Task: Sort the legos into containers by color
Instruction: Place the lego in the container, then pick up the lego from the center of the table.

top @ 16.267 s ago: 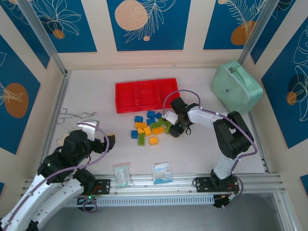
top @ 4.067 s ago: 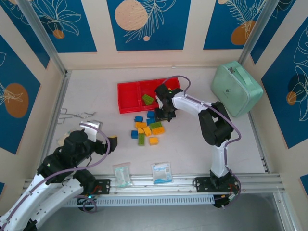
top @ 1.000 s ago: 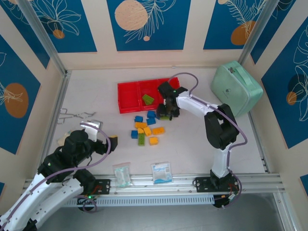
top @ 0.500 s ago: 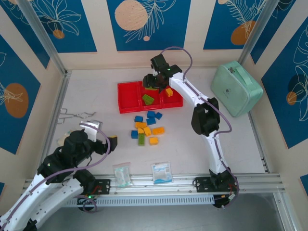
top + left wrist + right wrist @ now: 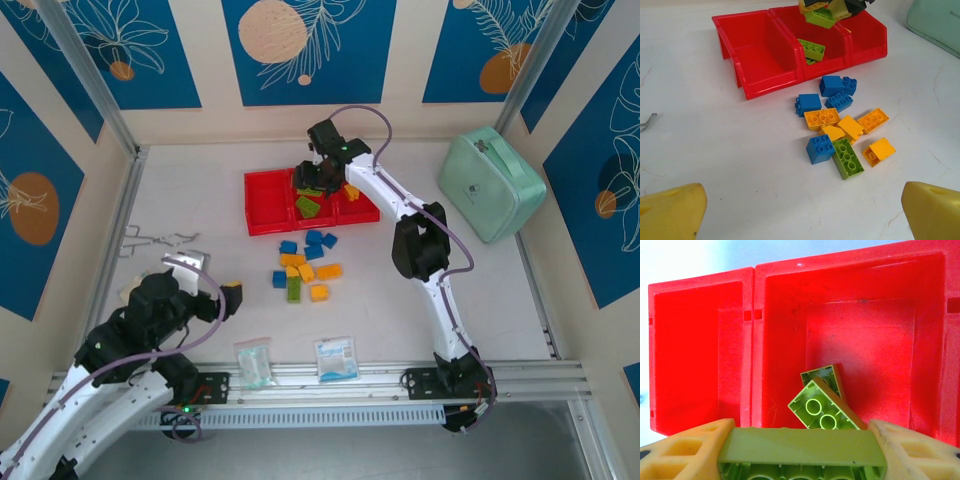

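R gripper (image 5: 801,460) jaws part-closed on green lego (image 5: 800,444) over mid bin (image 5: 860,300); L gripper (image 5: 801,212) jaws wide, empty, 8 o'clock from lego pile (image 5: 305,268).

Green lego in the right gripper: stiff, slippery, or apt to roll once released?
Probably rigid: the green lego spans the right gripper's pads undeformed. Its smooth sides might slip. Blocky, so unlikely to roll; it may land tilted on the green bricks in the middle bin.
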Controlling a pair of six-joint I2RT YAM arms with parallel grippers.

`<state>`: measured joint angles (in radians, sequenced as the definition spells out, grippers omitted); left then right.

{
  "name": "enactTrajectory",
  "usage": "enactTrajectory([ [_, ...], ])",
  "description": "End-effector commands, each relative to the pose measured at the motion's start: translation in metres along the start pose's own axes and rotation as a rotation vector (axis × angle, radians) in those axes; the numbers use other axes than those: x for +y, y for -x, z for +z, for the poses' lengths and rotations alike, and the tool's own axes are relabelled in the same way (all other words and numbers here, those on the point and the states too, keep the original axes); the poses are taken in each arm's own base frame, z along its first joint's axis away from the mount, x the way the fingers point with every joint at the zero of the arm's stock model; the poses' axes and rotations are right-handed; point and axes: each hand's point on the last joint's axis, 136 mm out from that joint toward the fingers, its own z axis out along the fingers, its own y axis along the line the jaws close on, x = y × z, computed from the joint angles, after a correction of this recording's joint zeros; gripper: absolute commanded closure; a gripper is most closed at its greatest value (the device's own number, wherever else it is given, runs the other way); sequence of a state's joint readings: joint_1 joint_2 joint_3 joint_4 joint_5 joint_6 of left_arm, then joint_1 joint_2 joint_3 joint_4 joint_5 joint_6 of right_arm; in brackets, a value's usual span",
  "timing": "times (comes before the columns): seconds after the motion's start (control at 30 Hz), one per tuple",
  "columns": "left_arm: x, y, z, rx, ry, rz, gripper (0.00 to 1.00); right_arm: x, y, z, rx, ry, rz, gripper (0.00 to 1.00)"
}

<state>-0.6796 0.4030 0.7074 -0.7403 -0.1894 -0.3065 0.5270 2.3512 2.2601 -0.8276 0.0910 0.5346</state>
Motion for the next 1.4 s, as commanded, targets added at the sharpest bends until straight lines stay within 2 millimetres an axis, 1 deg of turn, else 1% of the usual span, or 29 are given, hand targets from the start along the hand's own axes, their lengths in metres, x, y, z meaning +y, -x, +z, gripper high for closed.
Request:
enactTrajectory([
  [0.0, -0.006, -0.001, 0.005, 0.016, -0.022, 0.009, 0.01, 0.018, 0.018, -0.022, -0.046, 0.104, -0.025, 0.67],
  [0.13, -0.006, -0.003, 0.009, 0.030, -0.016, 0.012, 0.01, 0.019, 0.022, -0.013, -0.041, 0.129, -0.026, 0.60],
  [0.27, -0.008, -0.003, 0.011, 0.034, -0.026, 0.014, 0.01, 0.014, 0.030, -0.003, -0.034, 0.154, -0.002, 0.51],
  [0.4, -0.009, -0.002, 0.011, 0.032, -0.031, 0.015, 0.01, 0.013, 0.036, 0.003, -0.034, 0.180, 0.005, 0.41],
  [0.47, -0.009, -0.003, 0.012, 0.034, -0.028, 0.017, 0.01, 0.013, 0.037, 0.004, -0.029, 0.186, 0.018, 0.32],
  [0.53, -0.009, -0.003, 0.012, 0.035, -0.028, 0.018, 0.01, 0.015, 0.036, 0.004, -0.020, 0.195, 0.022, 0.27],
  [0.6, -0.009, -0.003, 0.013, 0.035, -0.030, 0.019, 0.01, 0.015, 0.036, 0.001, -0.020, 0.192, 0.023, 0.24],
  [0.73, -0.010, -0.003, 0.013, 0.035, -0.037, 0.022, 0.01, 0.020, 0.035, -0.005, -0.031, 0.181, 0.021, 0.14],
  [0.8, -0.010, -0.003, 0.012, 0.035, -0.036, 0.020, 0.01, 0.021, 0.034, -0.012, -0.034, 0.173, 0.025, 0.12],
  [0.9, -0.010, -0.003, 0.012, 0.034, -0.035, 0.022, 0.01, 0.031, 0.031, -0.028, -0.039, 0.195, 0.008, 0.11],
  [0.97, -0.009, -0.003, 0.012, 0.033, -0.032, 0.023, 0.01, 0.037, 0.027, -0.044, -0.046, 0.203, -0.014, 0.10],
  [1.03, -0.009, -0.002, 0.011, 0.030, -0.032, 0.021, 0.01, 0.038, 0.021, -0.058, -0.052, 0.206, -0.037, 0.09],
  [1.07, -0.009, -0.003, 0.011, 0.031, -0.033, 0.020, 0.01, 0.040, 0.018, -0.069, -0.061, 0.210, -0.053, 0.08],
  [1.17, -0.009, -0.003, 0.011, 0.032, -0.033, 0.019, 0.01, 0.038, 0.001, -0.091, -0.078, 0.231, -0.123, 0.09],
  [1.27, -0.010, -0.003, 0.011, 0.035, -0.036, 0.020, 0.01, 0.025, -0.027, -0.101, -0.070, 0.222, -0.204, 0.10],
  [1.37, -0.010, -0.003, 0.011, 0.037, -0.036, 0.019, 0.01, 0.009, -0.056, -0.102, -0.070, 0.203, -0.326, 0.12],
])
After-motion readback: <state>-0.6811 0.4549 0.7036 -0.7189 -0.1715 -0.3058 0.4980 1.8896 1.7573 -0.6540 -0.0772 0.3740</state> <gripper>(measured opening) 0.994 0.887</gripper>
